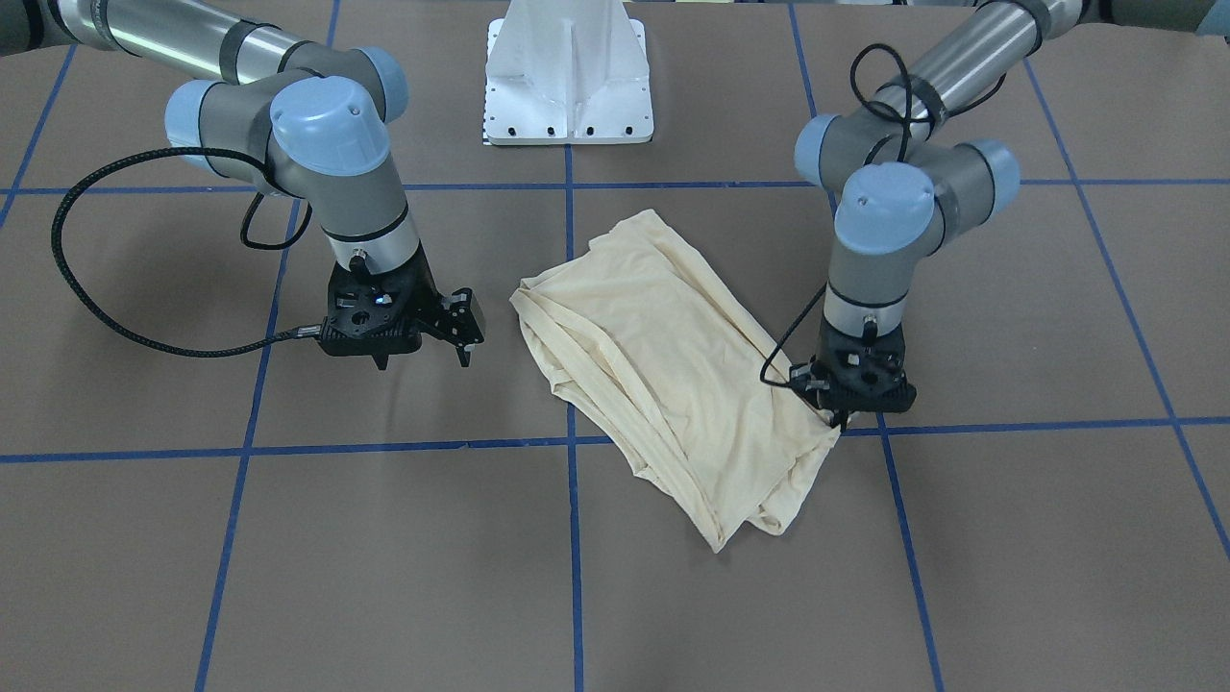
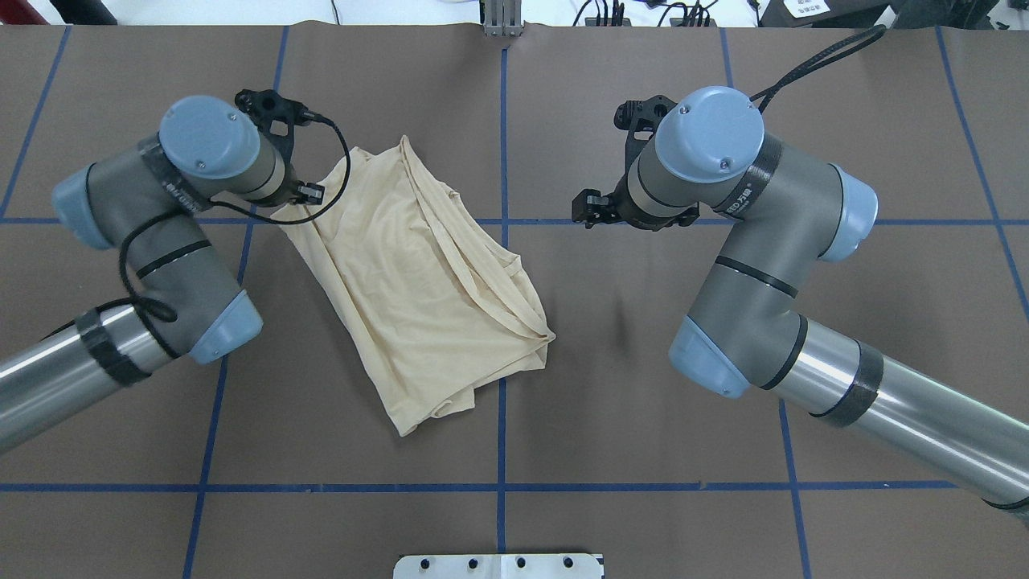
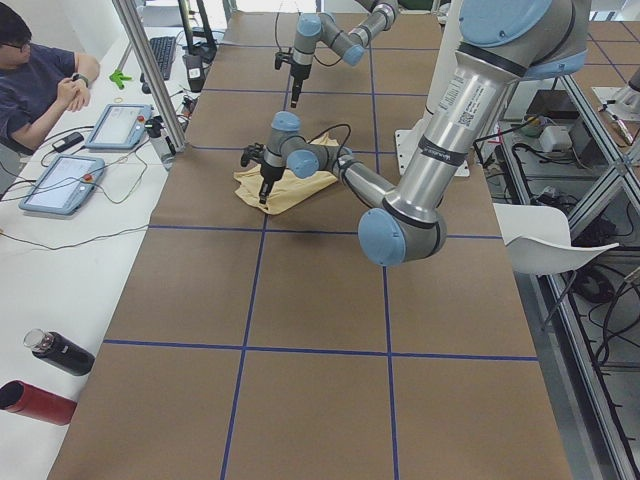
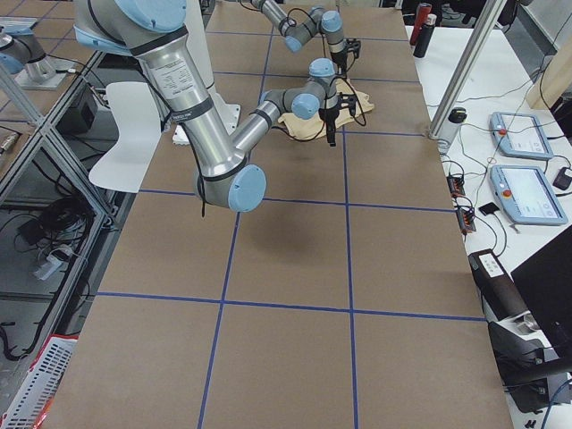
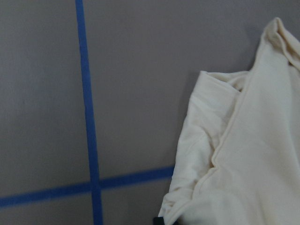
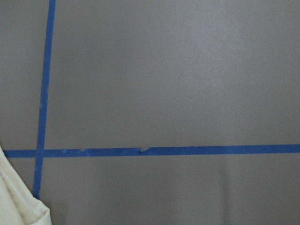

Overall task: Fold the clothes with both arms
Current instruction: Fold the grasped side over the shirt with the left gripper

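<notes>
The cream-yellow T-shirt (image 1: 663, 365) lies folded in a long slanted bundle at the table's middle; its print and neck label are hidden. It also shows in the overhead view (image 2: 418, 289). My left gripper (image 1: 841, 419) is down at the shirt's side edge, by a blue tape line, fingers together on the fabric. The left wrist view shows the bunched shirt edge (image 5: 225, 164) at a black fingertip (image 5: 159, 219). My right gripper (image 1: 424, 362) hangs open just above the bare table, a short way off the shirt's opposite side. The right wrist view shows only a shirt corner (image 6: 18, 206).
The brown table (image 1: 288, 557) carries a blue tape grid. The white pedestal base (image 1: 569, 77) stands at the robot's side. In the left side view, tablets (image 3: 60, 180) and bottles (image 3: 55, 355) lie on a white bench where a person (image 3: 40, 80) sits.
</notes>
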